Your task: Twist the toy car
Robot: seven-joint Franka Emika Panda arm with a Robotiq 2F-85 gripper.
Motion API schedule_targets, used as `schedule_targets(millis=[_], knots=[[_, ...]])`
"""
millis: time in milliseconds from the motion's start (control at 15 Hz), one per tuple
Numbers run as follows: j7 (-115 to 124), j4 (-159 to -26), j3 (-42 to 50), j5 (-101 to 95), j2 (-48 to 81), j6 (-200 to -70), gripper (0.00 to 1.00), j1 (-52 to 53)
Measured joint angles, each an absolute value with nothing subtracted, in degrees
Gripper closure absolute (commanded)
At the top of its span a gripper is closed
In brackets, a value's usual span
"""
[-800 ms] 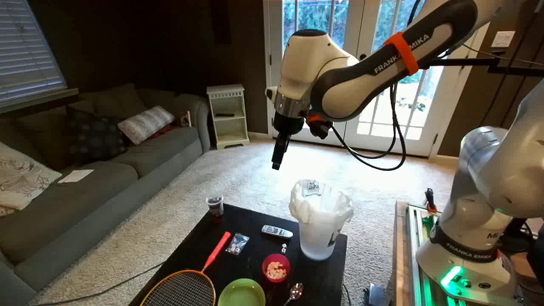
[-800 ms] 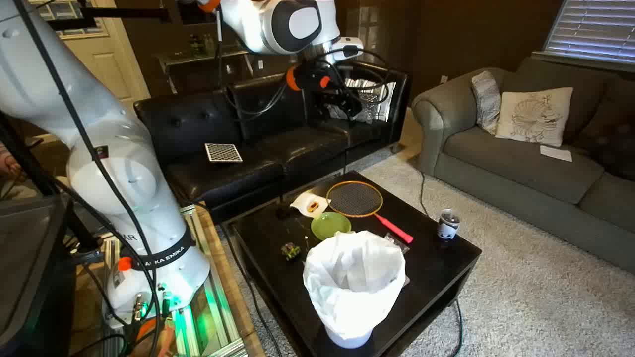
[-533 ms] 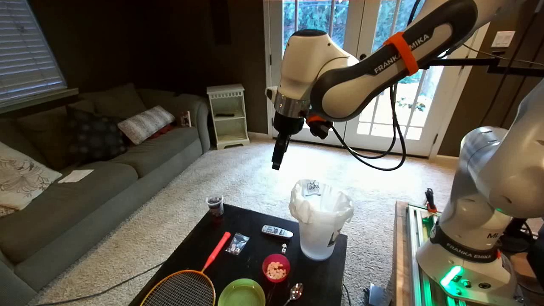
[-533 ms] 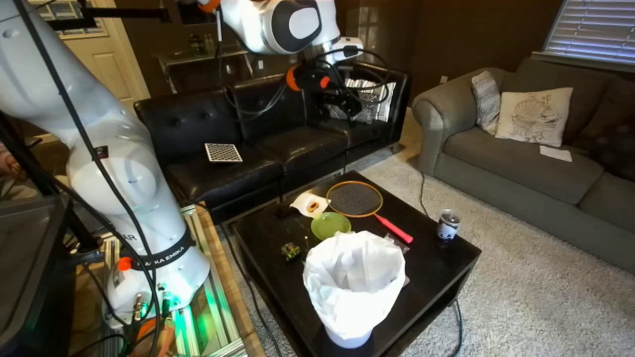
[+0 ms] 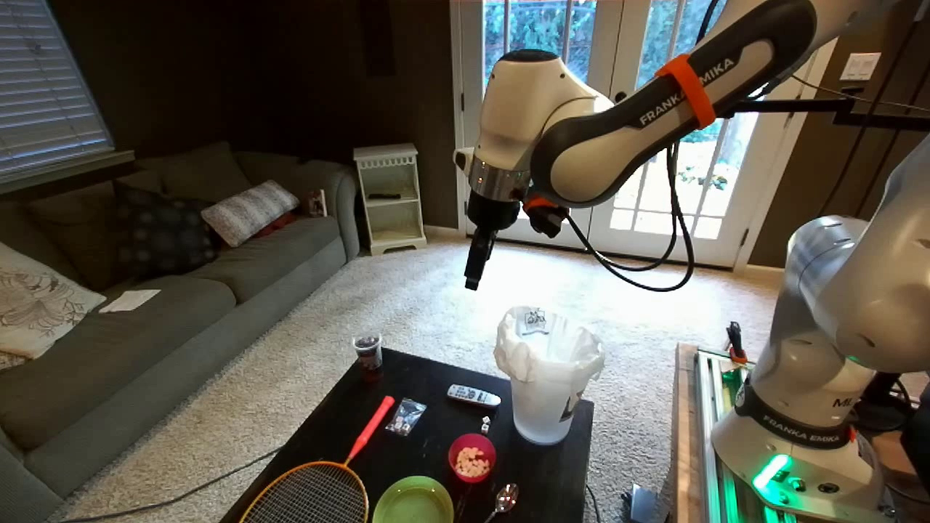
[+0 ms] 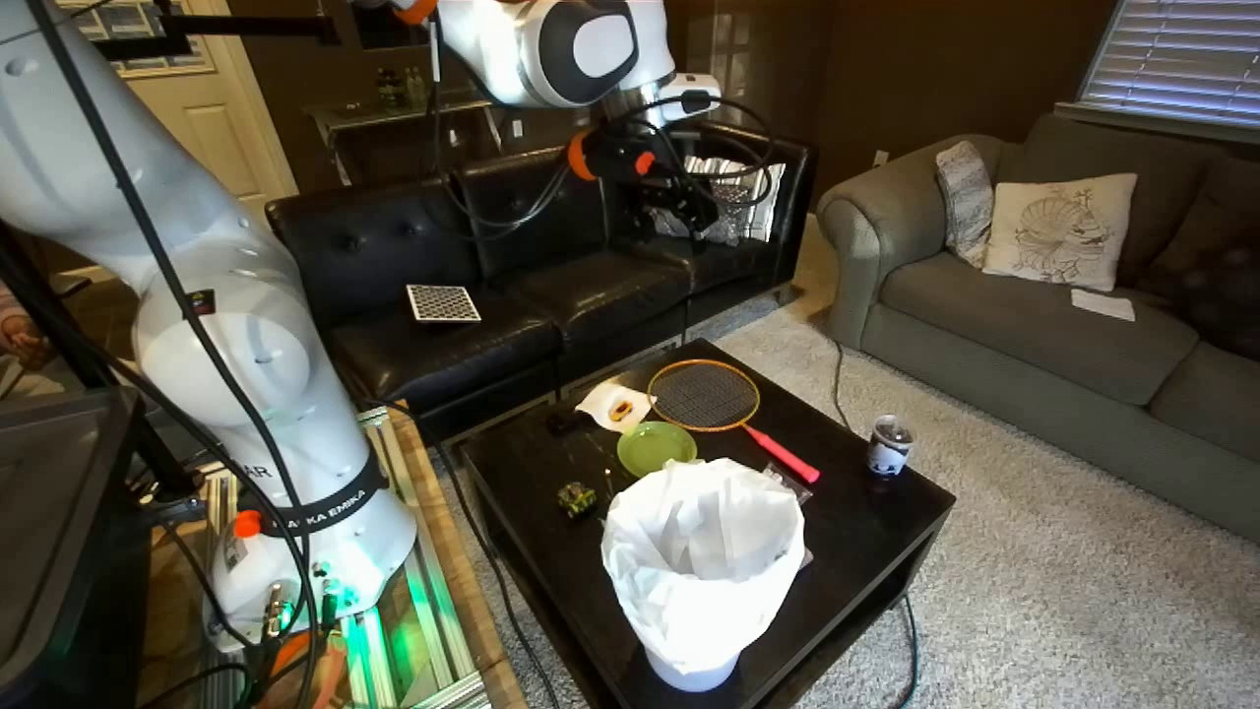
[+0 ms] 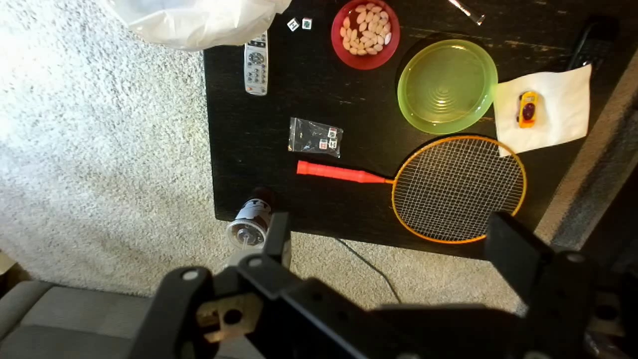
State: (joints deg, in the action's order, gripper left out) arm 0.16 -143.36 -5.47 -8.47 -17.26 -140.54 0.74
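A small yellow and orange toy car with a dark spot on its top (image 7: 527, 109) lies on a white napkin (image 7: 568, 107) on the dark table in the wrist view. The car (image 6: 621, 410) also shows on the napkin in an exterior view; in the remaining exterior view it is out of frame. My gripper (image 7: 394, 237) is wide open, with nothing between its fingers. It hangs high above the table, and its fingers (image 5: 472, 282) point down. In the wrist view the car is above and right of the fingers, well apart from them.
On the table (image 7: 239, 139) are a green plate (image 7: 447, 87), a badminton racket (image 7: 458, 189), a pink bowl (image 7: 365, 34), a remote (image 7: 256, 67), a plastic bag (image 7: 314, 137) and a cup (image 7: 251, 222). A tall lined bin (image 6: 704, 571) and a small multicoloured object (image 6: 576, 500) stand there too.
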Motion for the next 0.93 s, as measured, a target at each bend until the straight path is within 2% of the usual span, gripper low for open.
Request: schedule_targets(millis=[333,933], knots=[[-2.88,-143.65,-7.12,-8.49,-14.88,-139.24,0.00,4.09],[-6.67,-142.62,-14.77,-13.45,0.12,-139.37,0.00,13.26]])
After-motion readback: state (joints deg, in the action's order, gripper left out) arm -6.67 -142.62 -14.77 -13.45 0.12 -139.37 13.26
